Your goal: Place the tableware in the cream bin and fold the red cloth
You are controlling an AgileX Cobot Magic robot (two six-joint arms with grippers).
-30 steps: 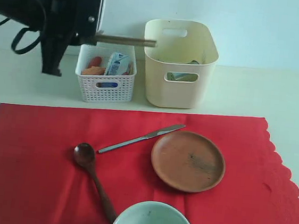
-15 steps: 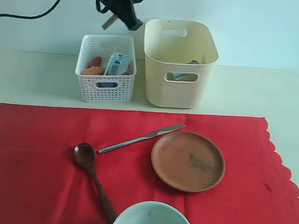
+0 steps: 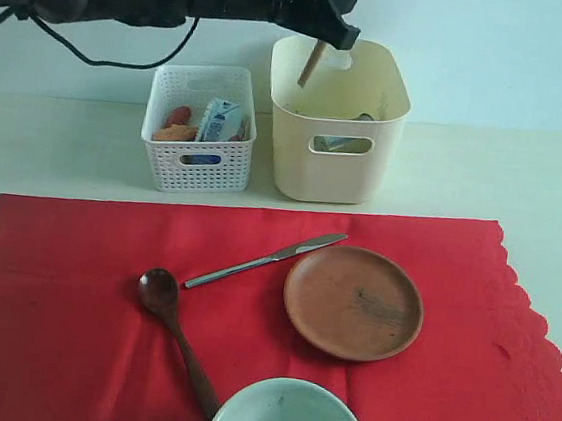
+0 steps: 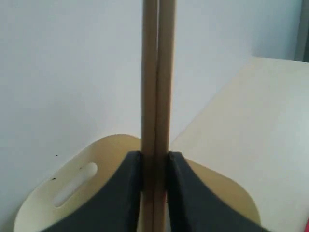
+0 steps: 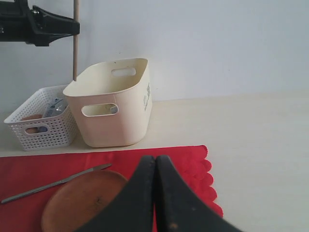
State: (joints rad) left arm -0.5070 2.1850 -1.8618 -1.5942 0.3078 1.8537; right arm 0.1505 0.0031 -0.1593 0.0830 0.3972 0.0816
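Exterior view: we've got the left gripper [image 3: 331,20] up over the cream bin [image 3: 335,171] with the two wooden chopsticks [image 3: 311,65] in it, tilted, lower tips just inside the rim on the side nearest the white lattice basket [image 3: 195,171]
Left wrist view: jaws almost closed, pinching both sticks side by side, with the bin's mouth right below them
Right gripper [image 5: 155,162]: jaws pressed flat together with nothing between them, held high over the red cloth [image 3: 65,349] near the plate
Step in hand: we'd call this the chopstick drop, so tableware clearing is only partly done
Next move: we reckon the jaws just need to let go, but the tips sit close to the rim, so a nudge toward the middle first would stop the sticks tipping out toward the basket
Waiting on the cloth: silver knife [image 3: 266,259], its tip just beside the brown plate [image 3: 352,301], plus the wooden spoon [image 3: 173,325] and the pale bowl [image 3: 289,418], which the frame edge cuts off
In the bin: something shows through the handle cutout, we can't tell what
Cloth: spread flat, not folded yet, scalloped edge on the right of the exterior view
Surface: pale matte table [image 3: 56,147], both containers on the bare part just past the cloth's far edge
Room: plain pale wall [image 3: 499,52] behind
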